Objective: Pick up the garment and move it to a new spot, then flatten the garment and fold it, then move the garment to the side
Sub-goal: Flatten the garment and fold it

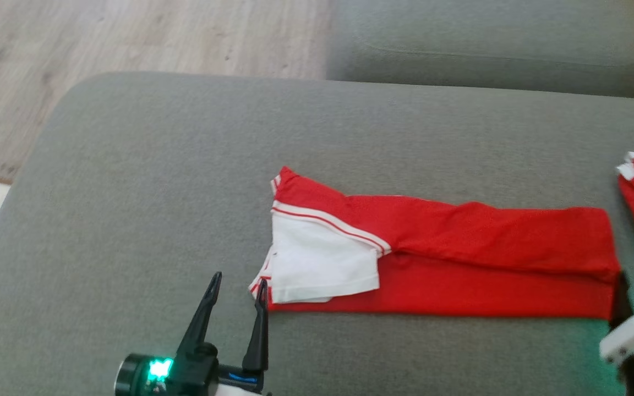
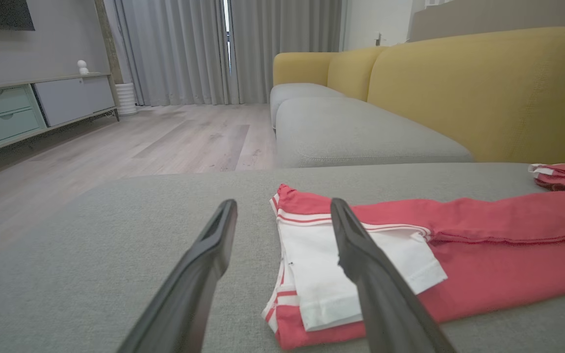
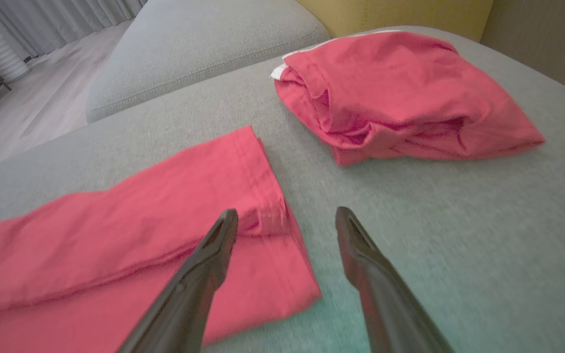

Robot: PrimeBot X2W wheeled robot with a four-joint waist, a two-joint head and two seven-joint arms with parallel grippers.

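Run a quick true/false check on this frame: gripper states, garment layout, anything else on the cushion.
1. The garment lies in a long flat strip on the grey cushion. True.
2. The left gripper is shut on cloth. False: it is open and empty, at the garment's left end by the white sleeve.
3. The right gripper is open at the garment's right end. True.
4. Nothing else lies on the cushion. False: a second red garment lies to the right, apart from the first.
5. The garment hangs over the cushion's edge. False: it lies wholly on the cushion.
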